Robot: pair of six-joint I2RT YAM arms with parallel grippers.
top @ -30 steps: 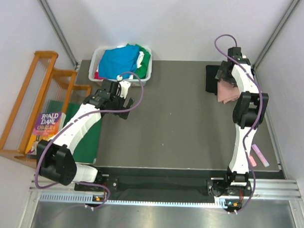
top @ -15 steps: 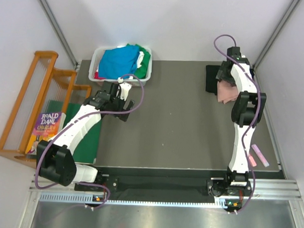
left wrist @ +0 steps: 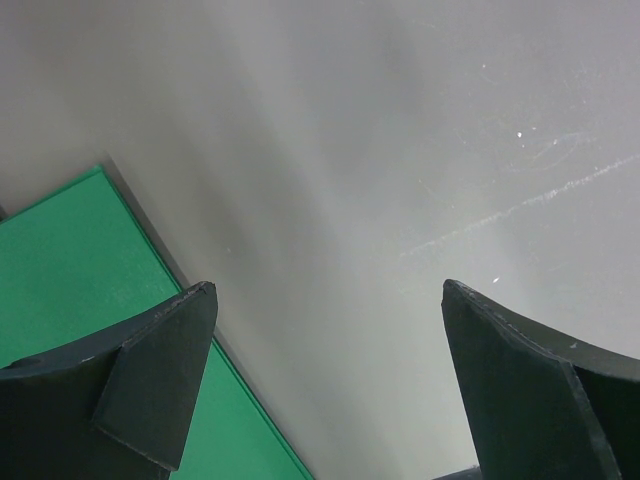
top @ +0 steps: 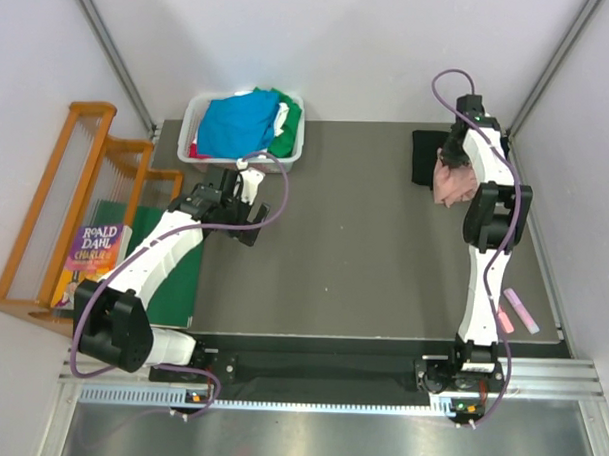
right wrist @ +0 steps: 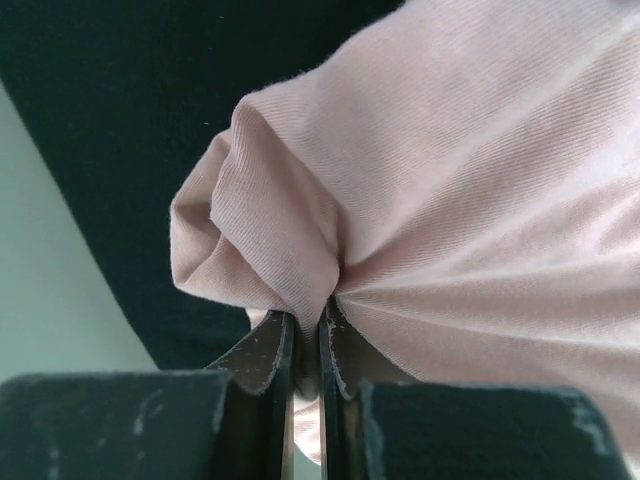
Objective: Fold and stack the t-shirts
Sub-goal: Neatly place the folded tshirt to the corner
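Near right edge of the counter (top: 383, 271): two small pink items (top: 517, 310), well apart from the work. Left side: a green board (top: 178, 274) lies at the counter's edge, with a book (top: 94, 249) and a wooden rack (top: 55, 209) beyond it. The left jaws stand wide open, holding nothing, over bare counter beside the board. Farther back, the right jaws are pinched tight on a bunched fold of the dusty-pink t-shirt (right wrist: 480, 180), which lies partly over the black t-shirt (top: 422, 157). Back left: a white basket (top: 193, 119) holds a blue t-shirt (top: 233, 120) and a green t-shirt (top: 286, 127).
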